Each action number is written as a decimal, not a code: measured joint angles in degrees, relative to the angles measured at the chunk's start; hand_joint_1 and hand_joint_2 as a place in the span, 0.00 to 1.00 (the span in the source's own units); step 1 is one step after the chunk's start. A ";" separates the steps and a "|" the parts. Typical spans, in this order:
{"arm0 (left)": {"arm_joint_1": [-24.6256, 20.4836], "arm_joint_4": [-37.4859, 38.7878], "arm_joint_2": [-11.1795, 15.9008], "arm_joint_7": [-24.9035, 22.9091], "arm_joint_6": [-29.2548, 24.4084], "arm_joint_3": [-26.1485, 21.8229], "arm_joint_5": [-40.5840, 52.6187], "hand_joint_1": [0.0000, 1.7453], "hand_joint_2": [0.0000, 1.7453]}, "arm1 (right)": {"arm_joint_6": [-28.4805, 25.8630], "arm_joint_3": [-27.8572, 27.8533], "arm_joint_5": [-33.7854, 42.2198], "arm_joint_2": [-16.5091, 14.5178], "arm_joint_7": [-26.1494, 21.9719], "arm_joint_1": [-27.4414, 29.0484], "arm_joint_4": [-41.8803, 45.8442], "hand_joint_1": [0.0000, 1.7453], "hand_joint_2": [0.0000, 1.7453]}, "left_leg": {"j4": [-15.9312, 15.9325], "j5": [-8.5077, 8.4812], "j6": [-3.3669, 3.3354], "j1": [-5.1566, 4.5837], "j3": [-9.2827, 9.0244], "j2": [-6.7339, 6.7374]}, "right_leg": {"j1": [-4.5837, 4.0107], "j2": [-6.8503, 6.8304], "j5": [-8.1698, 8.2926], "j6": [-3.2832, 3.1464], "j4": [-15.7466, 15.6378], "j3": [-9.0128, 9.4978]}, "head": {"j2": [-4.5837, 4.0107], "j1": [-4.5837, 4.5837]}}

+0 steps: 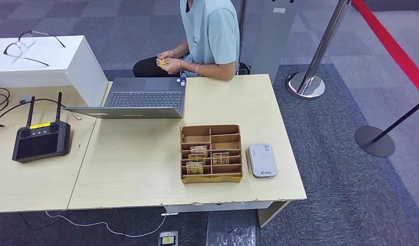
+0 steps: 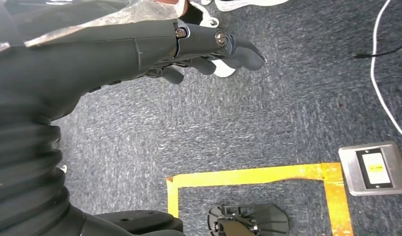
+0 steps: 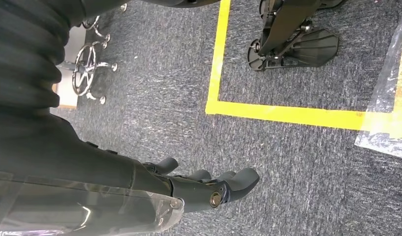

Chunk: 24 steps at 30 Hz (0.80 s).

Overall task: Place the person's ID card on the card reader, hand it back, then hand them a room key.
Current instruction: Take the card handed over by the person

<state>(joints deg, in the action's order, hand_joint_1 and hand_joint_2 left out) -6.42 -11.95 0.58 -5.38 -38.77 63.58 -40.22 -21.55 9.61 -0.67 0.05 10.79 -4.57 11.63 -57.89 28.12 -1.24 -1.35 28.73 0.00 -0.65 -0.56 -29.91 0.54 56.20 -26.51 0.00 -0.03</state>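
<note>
You are looking down on a pale wooden table [image 1: 140, 169] that stands on grey-blue carpet tiles [image 1: 340, 169]. Near its front edge sits a brown wooden box of small compartments [image 1: 211, 154], several of them holding tan room key cards [image 1: 198, 150]. Just beside it, on the right, lies a flat white-and-grey card reader [image 1: 262, 160], its top bare. Behind the box an open grey laptop [image 1: 140, 98] stands with its screen upright. At the far edge a seated person in a light teal shirt [image 1: 210, 36] holds a small yellowish card [image 1: 162, 62] in both hands, which may be the ID card; you cannot read it. A second table on the left carries a black controller with two antennas [image 1: 41, 139], and a white box [image 1: 43, 61] with spectacles [image 1: 23, 45] on it. A chrome post [image 1: 312, 77] with a red belt [image 1: 397, 51] stands to the right.

Your left hand [image 2: 208, 51] hangs over the carpet, fingers loosely extended and apart, holding nothing. Your right hand [image 3: 208, 184] hangs likewise above yellow floor tape [image 3: 287, 115], fingers slack and empty.
</note>
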 joint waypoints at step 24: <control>0.03 -0.01 -0.34 0.01 0.00 0.36 -0.34 0.00 1.00 | -18.41 -4.56 -2.18 10.03 -13.80 -0.25 0.50 0.00 1.00 | -0.03 0.00 0.00 -0.05 -0.01 -0.01 | 0.04 0.00 0.03 -0.01 0.00 0.00 | 0.00 -0.02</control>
<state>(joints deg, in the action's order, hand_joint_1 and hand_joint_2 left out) -6.39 -11.96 0.25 -5.38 -38.77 63.93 -40.57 -39.96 5.05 -2.85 10.08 -3.00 -4.81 12.12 -57.92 28.12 -1.24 -1.40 28.72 -0.01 -0.61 -0.56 -29.88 0.53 56.20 -26.50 0.00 -0.04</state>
